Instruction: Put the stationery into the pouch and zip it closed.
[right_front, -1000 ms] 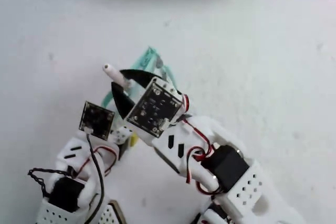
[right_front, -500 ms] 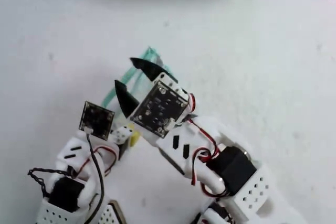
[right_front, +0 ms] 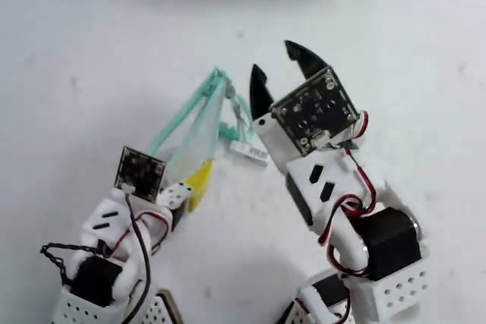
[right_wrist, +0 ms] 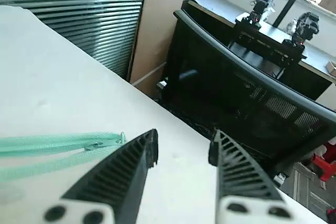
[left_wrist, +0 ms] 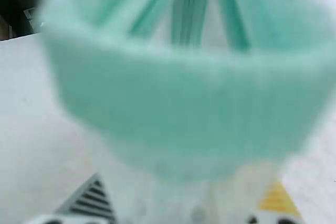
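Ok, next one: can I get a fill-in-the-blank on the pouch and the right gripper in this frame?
1. The right gripper is ___.
2. Between its fingers there is ___.
3. The pouch has a zipper that is ___ in colour.

Missing words: open; nothing; green.

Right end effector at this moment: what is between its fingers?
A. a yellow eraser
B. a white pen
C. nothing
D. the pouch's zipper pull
C: the right end effector stands open, and its wrist view shows only the white table and the room beyond in the gap. The clear pouch with the mint-green zipper lies off to one side of it.
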You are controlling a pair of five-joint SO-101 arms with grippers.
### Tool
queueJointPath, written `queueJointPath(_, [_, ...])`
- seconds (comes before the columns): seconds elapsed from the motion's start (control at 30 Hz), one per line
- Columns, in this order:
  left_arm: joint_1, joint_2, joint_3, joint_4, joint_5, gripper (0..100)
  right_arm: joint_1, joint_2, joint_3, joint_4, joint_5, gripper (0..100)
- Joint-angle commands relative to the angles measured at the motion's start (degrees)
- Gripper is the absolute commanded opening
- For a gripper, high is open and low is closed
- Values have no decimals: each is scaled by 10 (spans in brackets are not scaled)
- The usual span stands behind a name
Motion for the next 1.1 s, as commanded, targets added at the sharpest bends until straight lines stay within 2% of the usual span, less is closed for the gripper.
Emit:
queueJointPath(0.0, [-4, 2, -2, -11, 0, 229, 32, -2, 26, 4, 1, 155])
queueJointPath(0.17, [-5, 2, -2, -9, 0, 221, 53, -2, 112, 4, 1, 155])
queueJointPath(0.27, [-5, 2, -2, -11, -1, 163, 55, -1, 139, 4, 4, 149])
queueJointPath(0.43, [-12, 2, -4, -11, -4, 68, 56, 3, 146, 4, 5, 9])
queueJointPath(0.53, [-41, 2, -6, -12, -1, 39, 56, 4, 147, 7, 5, 46])
queueJointPath(0.7, [-68, 2, -6, -23, 0, 31, 54, 15, 165, 4, 6, 22])
queueJointPath(0.93, [-105, 2, -6, -23, 44, 31, 51, 189, 152, 7, 89, 20])
queueJointPath(1.07, [-109, 2, -6, -24, 45, 31, 41, 284, 110, 7, 91, 26])
